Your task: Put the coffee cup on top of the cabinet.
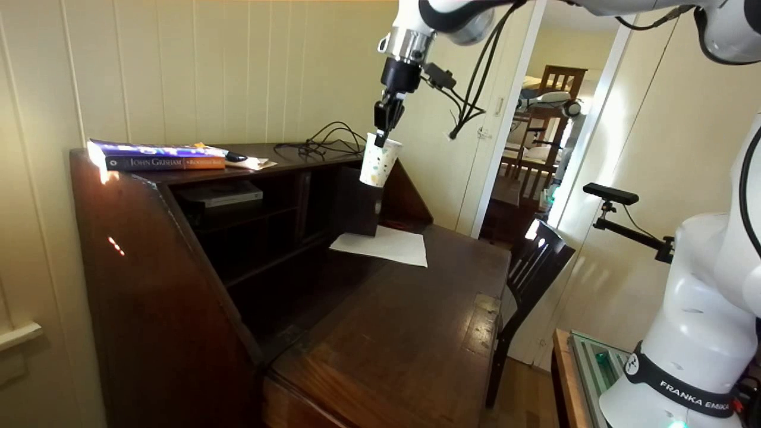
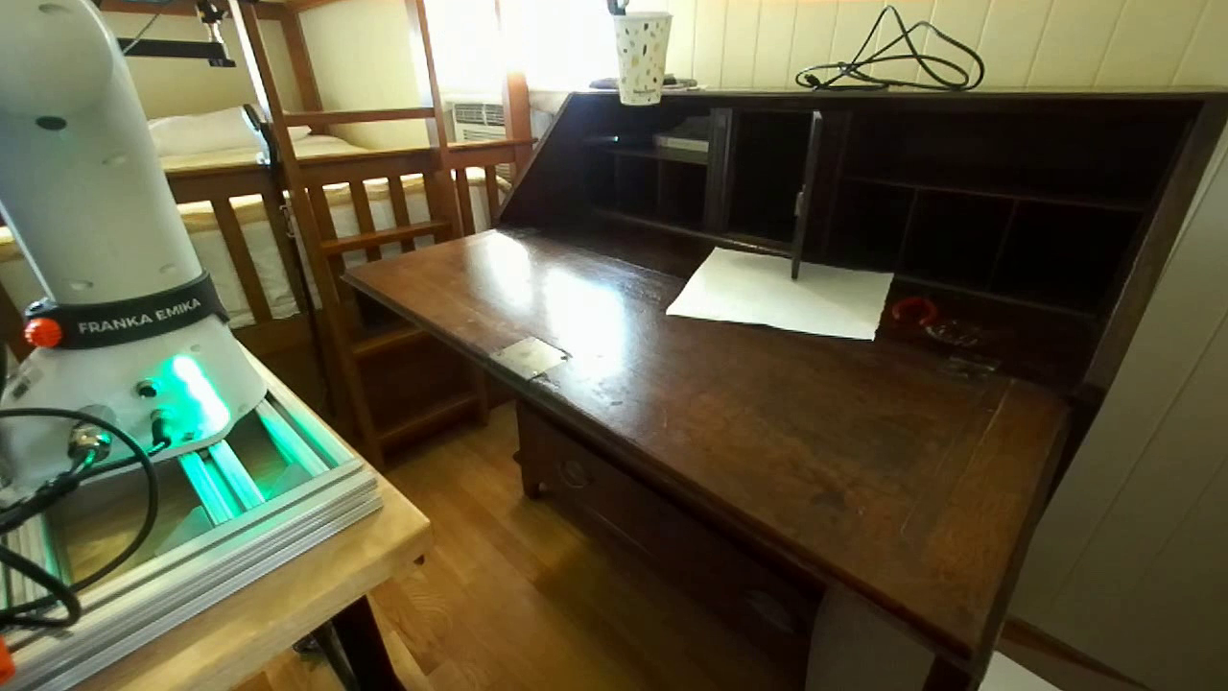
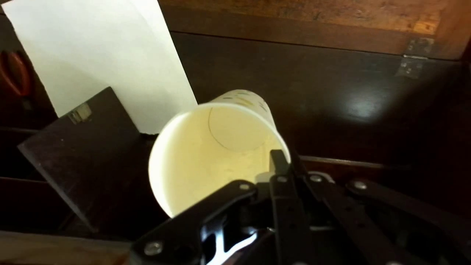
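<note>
The coffee cup (image 1: 379, 163) is white with coloured specks. My gripper (image 1: 383, 138) is shut on its rim, one finger inside and one outside. The cup hangs in the air, mouth up and slightly tilted. The cup (image 2: 642, 58) also shows in an exterior view, where only a bit of the gripper (image 2: 619, 8) is visible. In the wrist view I look into the cup (image 3: 220, 158), with the gripper (image 3: 287, 163) at its right rim. The dark wooden cabinet (image 1: 148, 267) stands below and behind it, also seen here (image 2: 815, 413). The cup is near the height of its flat top.
A book lies on the cabinet top at one end, a tangled black cable (image 1: 321, 142) at the other. A small open door (image 1: 359, 205) juts out over a paper sheet (image 1: 386, 245). A red-handled tool (image 3: 16, 73) lies beside the paper. A chair (image 1: 535, 267) stands nearby.
</note>
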